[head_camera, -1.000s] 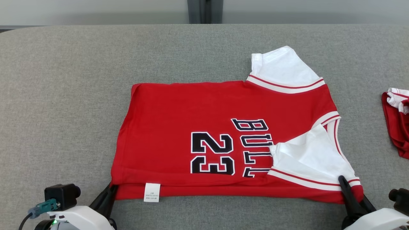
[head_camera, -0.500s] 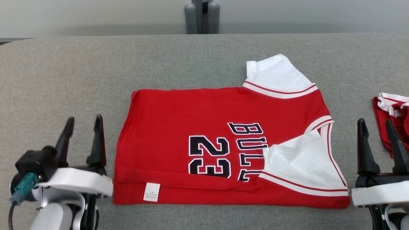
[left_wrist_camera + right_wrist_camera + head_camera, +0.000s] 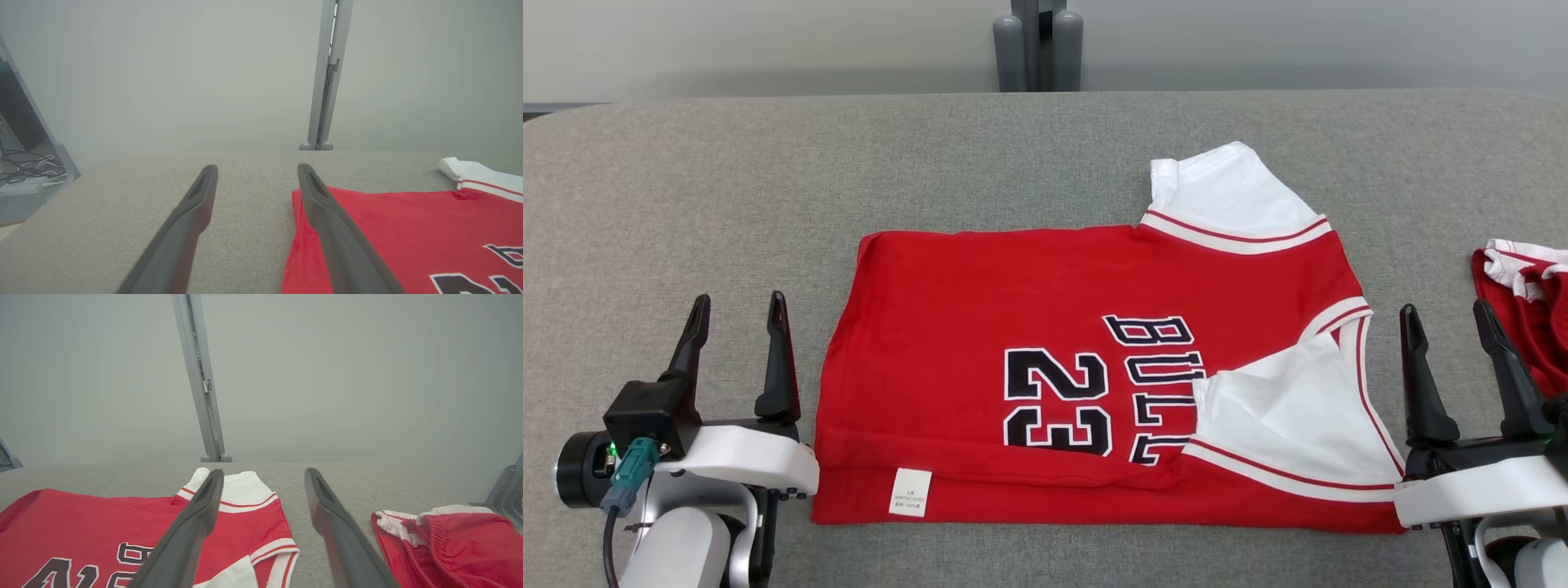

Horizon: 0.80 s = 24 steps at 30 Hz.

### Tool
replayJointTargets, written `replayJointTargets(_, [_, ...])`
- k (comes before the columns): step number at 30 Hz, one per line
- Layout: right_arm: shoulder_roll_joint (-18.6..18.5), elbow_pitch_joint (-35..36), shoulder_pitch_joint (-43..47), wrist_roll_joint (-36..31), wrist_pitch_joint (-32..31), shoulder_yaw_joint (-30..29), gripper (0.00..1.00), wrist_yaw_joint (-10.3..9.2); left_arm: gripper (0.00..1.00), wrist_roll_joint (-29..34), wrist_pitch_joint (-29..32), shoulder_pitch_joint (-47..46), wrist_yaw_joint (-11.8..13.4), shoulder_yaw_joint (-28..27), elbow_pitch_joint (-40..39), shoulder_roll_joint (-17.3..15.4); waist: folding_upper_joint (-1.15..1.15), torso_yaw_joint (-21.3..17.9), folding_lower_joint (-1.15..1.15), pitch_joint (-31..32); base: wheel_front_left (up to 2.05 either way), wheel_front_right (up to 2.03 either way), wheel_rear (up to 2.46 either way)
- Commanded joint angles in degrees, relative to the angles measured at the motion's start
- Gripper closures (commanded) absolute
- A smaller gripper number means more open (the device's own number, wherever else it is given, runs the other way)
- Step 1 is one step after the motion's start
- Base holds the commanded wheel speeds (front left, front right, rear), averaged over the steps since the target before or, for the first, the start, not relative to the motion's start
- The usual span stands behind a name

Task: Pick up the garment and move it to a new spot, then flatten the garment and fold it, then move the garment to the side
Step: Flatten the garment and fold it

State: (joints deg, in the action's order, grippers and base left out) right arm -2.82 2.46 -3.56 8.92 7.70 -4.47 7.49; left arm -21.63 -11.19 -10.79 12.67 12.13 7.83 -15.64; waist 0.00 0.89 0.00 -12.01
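Our left gripper (image 3: pixel 739 298) and right gripper (image 3: pixel 1444 307) stand wide and empty, near left and near right, flanking the red garment (image 3: pixel 1013 310), which lies folded flat on the grey table (image 3: pixel 686 180). Farther right we see a crumpled red bundle (image 3: pixel 1527 327); beyond the far edge, a grey post (image 3: pixel 1037 45).

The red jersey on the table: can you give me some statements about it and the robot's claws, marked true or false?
1. The red jersey lies on the grey table with the left gripper open beside it. True.
2. The right gripper is clamped on the jersey's hem. False: it stands open beside the jersey, holding nothing.
3. The jersey shows the number 45. False: it shows 23.
4. A second red garment lies to the jersey's right. True.
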Motion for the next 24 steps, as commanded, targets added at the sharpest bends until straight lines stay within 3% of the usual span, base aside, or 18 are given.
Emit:
replayJointTargets(1, [-0.2, -0.4, 0.0, -0.4, 0.6, 0.0, 0.00, 0.02, 0.00, -0.3, -0.3, 0.0, 0.0, 0.0, 0.4, 0.0, 0.00, 0.0, 0.00, 0.0, 0.00, 0.00, 0.00])
replayJointTargets(14, [-0.2, -1.0, -0.5, 2.0, 0.4, 0.3, 0.00, 0.02, 0.00, 0.0, 0.6, -3.8, -1.6, 1.5, 1.7, -0.6, 0.00, -0.2, 0.00, -0.3, 0.00, 0.00, 0.00])
replayJointTargets(18, [-0.2, -0.8, -1.1, 2.2, 0.3, 1.1, 0.00, 0.02, 0.00, 0.4, 4.9, -9.2, -4.4, 3.6, 3.8, -2.1, 0.00, -1.3, 0.00, -1.7, 0.00, 0.00, 0.00])
replayJointTargets(24, [-0.3, -1.8, -2.4, 3.2, 1.3, 2.5, 0.00, 0.02, 0.00, -2.0, 12.8, -17.7, -10.8, 6.0, 13.1, -3.5, 0.00, -4.4, 0.00, -4.6, 0.00, 0.00, 0.00])
